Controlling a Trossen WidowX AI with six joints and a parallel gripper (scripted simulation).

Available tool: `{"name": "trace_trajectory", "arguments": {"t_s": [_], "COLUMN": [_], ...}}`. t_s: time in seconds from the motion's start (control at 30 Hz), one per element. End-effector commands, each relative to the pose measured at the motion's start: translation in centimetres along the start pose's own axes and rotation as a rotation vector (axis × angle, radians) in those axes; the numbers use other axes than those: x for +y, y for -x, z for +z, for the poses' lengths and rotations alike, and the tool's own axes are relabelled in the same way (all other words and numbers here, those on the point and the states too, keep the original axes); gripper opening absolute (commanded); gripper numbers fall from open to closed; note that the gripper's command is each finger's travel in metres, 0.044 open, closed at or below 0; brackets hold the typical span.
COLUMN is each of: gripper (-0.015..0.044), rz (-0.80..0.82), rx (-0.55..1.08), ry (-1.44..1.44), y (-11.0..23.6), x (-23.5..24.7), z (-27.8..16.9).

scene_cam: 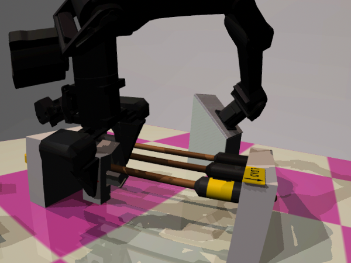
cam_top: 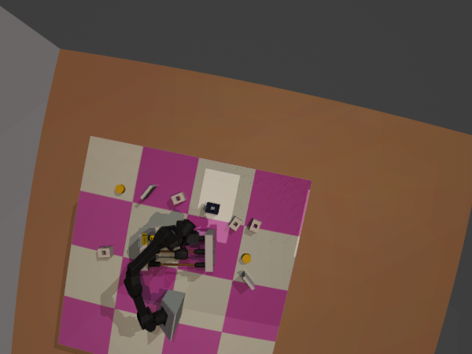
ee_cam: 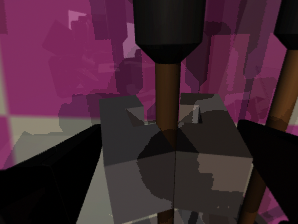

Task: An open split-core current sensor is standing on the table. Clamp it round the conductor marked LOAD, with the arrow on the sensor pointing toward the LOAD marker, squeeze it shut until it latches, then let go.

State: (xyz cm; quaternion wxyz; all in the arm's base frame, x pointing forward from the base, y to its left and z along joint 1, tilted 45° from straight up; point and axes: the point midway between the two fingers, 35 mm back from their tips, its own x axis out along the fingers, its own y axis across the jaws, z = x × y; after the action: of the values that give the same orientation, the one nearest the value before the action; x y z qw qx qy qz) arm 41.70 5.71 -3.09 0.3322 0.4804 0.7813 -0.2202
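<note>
The grey sensor [scene_cam: 105, 170] [ee_cam: 125, 187] is around the front conductor [scene_cam: 158, 176] [ee_cam: 167, 85], the one with the yellow band beside the LOAD marker [scene_cam: 254, 175] [cam_top: 144, 239]. Its two halves meet along a seam on the face nearest the wrist camera; a gap shows between them at the far side. I cannot tell whether it is latched. Its arrow is not visible. My gripper [scene_cam: 109, 179] [ee_cam: 169, 128] is open, one finger on each side of the sensor, not holding it. In the top view the arm hides the sensor.
A grey end post [cam_top: 209, 252] [scene_cam: 35, 172] stands close beside the gripper. Two more conductors run parallel behind the LOAD one. A dark block [cam_top: 212, 208] sits on a white sheet [cam_top: 222, 185]. Pale blocks [cam_top: 178, 198] [cam_top: 104, 252] and yellow discs [cam_top: 119, 189] [cam_top: 246, 258] lie around.
</note>
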Motion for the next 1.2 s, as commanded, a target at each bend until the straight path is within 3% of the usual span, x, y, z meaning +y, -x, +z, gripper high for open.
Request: {"name": "trace_trajectory", "arguments": {"t_s": [0.0, 0.33, 1.17], "gripper": [0.0440, 0.0440, 0.0440], "rz": [-0.028, -0.098, -0.100], "rx": [-0.001, 0.013, 0.014], "ry": [-0.009, -0.025, -0.025], "y": [-0.3, -0.7, -0.7], "x": [-0.1, -1.2, -1.3], "z": [0.2, 0.3, 0.3]}}
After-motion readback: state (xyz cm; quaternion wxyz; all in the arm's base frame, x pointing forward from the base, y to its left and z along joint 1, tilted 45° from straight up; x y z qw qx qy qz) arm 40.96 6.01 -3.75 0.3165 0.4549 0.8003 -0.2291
